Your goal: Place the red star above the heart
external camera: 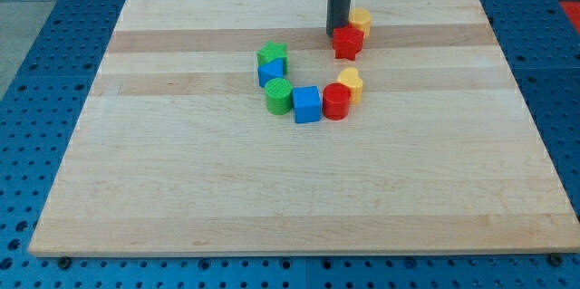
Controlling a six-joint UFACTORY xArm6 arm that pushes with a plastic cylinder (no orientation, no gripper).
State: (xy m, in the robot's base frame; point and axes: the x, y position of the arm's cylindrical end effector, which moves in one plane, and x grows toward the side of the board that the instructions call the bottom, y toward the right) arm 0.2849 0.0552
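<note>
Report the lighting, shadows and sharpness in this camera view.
Camera view: even, soft lighting with no glare on the wooden board; blocks such as the blue cube cast only faint shadows; my tip, at the red star, and the yellow heart are sharp; no obvious distortion.

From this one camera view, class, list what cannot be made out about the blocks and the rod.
- Yellow block behind the red star: the yellow block is partly hidden by the star and rod, so its shape is unclear.
- My tip: whether it touches the star cannot be told.
- Rod's upper part: cut off by the view's top.
</note>
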